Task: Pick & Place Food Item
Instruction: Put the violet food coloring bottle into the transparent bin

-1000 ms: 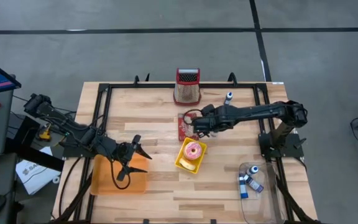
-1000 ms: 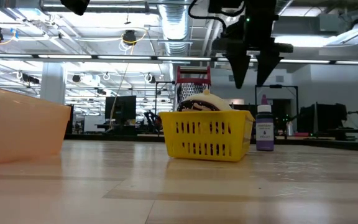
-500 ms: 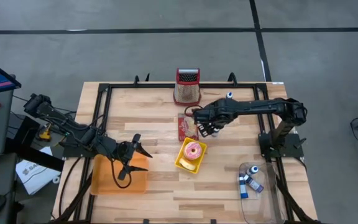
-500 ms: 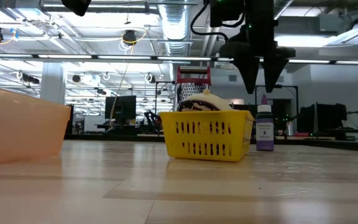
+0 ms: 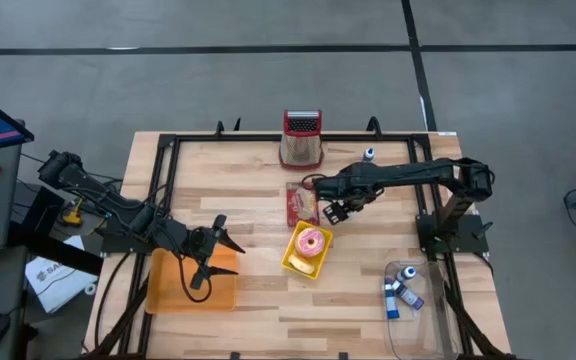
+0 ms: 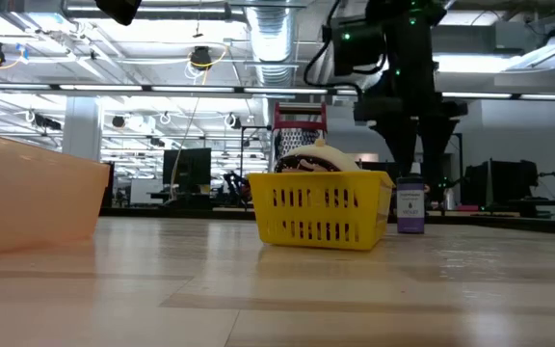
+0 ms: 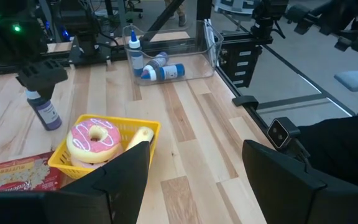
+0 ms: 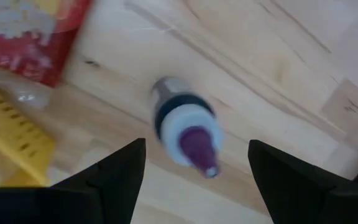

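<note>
Right gripper (image 8: 194, 163) hung above the purple bottle (image 8: 185, 127), fingers spread wide, holding nothing. Left gripper (image 5: 211, 257) stood wide, empty, over the orange bin (image 5: 168, 290). Donut (image 5: 312, 241) lay in the yellow basket (image 5: 296, 262), a red food packet against its back edge.

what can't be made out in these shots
- Bottle label: right wrist view looks down on its cap, blurred; in the low view the print is too small.
- Basket contents: low view, its wall hides all but the top.
- Right tool: high view, it covers the bottle below.
- Orange bin: low view, cut by the edge.
</note>
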You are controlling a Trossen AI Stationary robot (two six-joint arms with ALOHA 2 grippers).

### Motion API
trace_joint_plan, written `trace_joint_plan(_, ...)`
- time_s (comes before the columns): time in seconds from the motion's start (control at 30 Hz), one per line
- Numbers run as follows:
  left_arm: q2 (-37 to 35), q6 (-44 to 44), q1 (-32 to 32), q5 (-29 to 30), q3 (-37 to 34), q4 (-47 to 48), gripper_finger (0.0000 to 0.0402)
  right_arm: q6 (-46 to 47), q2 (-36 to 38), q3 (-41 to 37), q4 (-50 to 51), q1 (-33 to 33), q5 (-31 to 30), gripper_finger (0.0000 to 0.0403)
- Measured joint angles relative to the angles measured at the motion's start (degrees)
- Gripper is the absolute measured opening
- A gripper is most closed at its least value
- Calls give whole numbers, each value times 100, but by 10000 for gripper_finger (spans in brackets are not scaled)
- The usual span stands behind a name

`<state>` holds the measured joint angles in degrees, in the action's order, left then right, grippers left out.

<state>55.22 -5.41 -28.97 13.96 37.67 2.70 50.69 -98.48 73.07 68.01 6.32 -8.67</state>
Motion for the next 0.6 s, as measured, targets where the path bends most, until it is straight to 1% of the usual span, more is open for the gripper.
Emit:
trace_joint_plan(0.13, 0, 45, 12, 0, 0, -28, 250, -105, 197, -1, -148, 44, -27, 276)
trace_joint_plan(0.3, 0, 46, 22, 0, 0, -60, 250, -179, 267, 1, -379, 107, -6, 276)
trace_joint_plan(0.5, 0, 28, -38, -3, 0, -66, 250, -185, 265, -178, -591, 162, 158, 274)
trace_joint_plan(0.6, 0, 36, -42, -4, 0, -63, 250, -185, 265, -332, -607, 171, 291, 262)
